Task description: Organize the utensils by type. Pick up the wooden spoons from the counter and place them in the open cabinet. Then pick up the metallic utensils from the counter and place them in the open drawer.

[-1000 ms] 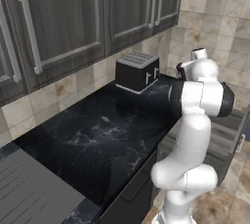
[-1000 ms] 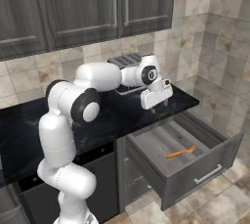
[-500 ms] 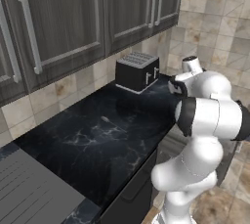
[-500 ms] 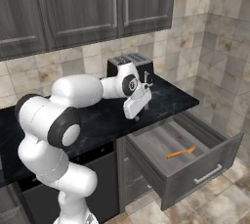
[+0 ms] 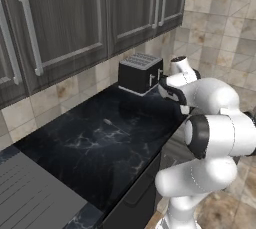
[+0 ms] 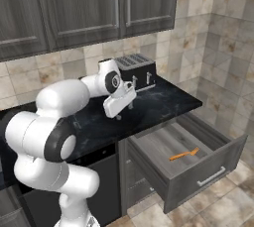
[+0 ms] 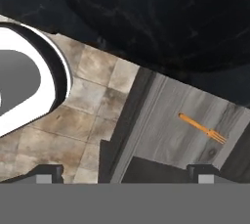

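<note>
The robot's white hand (image 6: 118, 107) hangs empty with fingers spread wide above the black marble worktop (image 6: 154, 103), near a black toaster (image 6: 135, 68). An orange fork (image 6: 183, 154) lies in the open grey drawer (image 6: 208, 171) to the right.

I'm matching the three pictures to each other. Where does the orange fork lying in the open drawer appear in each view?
Left base view: the fork is not in it.
Right base view: the thin orange fork lies lower right of centre, on the floor of the open grey wooden drawer.
Hand view: the fork sits at right, below the middle.
Shared landmark: the black marble counter.
</note>
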{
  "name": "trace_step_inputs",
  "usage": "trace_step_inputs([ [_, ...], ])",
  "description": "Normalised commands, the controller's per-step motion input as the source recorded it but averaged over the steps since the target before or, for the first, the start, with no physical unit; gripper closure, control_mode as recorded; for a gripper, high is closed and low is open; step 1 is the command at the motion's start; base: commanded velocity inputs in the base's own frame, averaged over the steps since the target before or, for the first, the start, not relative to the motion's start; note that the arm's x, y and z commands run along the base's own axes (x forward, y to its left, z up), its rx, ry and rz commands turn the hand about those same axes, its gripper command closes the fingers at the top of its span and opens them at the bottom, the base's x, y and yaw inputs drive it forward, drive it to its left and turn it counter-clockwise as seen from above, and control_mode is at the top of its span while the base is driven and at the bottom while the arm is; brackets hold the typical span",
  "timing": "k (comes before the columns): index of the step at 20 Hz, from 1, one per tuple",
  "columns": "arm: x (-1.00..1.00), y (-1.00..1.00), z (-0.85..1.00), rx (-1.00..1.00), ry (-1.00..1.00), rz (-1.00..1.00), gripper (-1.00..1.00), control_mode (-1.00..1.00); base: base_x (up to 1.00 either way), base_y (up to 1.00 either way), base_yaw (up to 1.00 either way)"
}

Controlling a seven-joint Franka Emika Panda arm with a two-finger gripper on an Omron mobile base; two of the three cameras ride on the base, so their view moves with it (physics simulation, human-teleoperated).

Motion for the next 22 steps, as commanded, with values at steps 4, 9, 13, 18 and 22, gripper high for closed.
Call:
trace_step_inputs([
  [4, -0.13, 0.46, 0.09, 0.15, 0.05, -0.23, -1.0, -1.0, 0.0, 0.0, 0.0],
  [9, -0.16, 0.47, 0.0, 0.19, 0.02, -0.27, -1.0, -1.0, 0.0, 0.0, 0.0],
  [13, -0.02, 0.48, 0.0, 0.24, -0.06, -0.2, -1.0, -1.0, 0.0, 0.0, 0.0],
  [18, -0.16, 0.57, -0.04, 0.17, -0.24, -0.17, -1.0, -1.0, 0.0, 0.0, 0.0],
  [22, -0.12, 0.66, -0.01, 0.0, -0.22, -0.18, -1.0, -1.0, 0.0, 0.0, 0.0],
])
